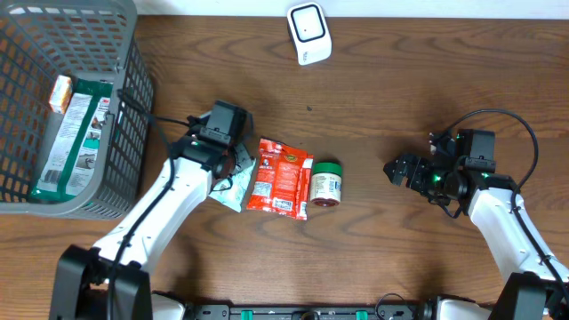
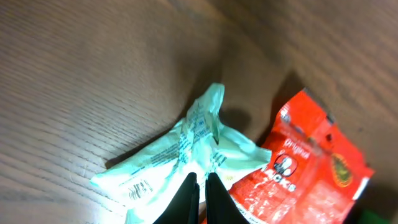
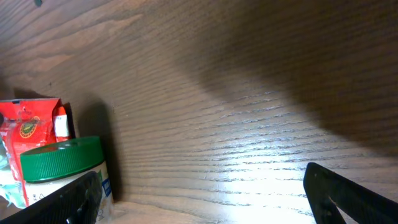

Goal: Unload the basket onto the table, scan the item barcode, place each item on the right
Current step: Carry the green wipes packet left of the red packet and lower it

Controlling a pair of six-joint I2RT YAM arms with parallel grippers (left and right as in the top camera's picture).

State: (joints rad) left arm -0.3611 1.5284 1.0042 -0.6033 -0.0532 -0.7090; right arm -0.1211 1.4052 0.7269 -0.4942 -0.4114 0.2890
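**A:** Where's the item?

**B:** The pale green packet (image 2: 186, 146) lies on the wooden table (image 1: 400, 89), right at the tips of the left gripper (image 2: 202, 186). It's thin, crinkled film, bunched into a ridge just ahead of the fingers.

**A:** Is it gripped?

**B:** No, the jaws are pressed together above that film.

**A:** And around it?

**B:** A glossy, wrinkled red snack pouch (image 1: 280, 176) lies flat against the packet. Just past the pouch is a small round jar (image 1: 325, 184) with a ribbed green lid. The scanner (image 1: 308, 33), white with rounded corners, sits well beyond the gripper.

**A:** Any containers?

**B:** A grey lattice basket (image 1: 133, 107) stands beside the left arm. It holds a green-and-white carton (image 1: 76, 133) and a small orange-and-white box (image 1: 60, 93).

**A:** How are the arms posed?

**B:** The left arm reaches out diagonally, with its wrist tipped down over the packet. The right gripper (image 3: 205, 186) sits low with its fingers spread wide and empty, facing the jar from well apart.
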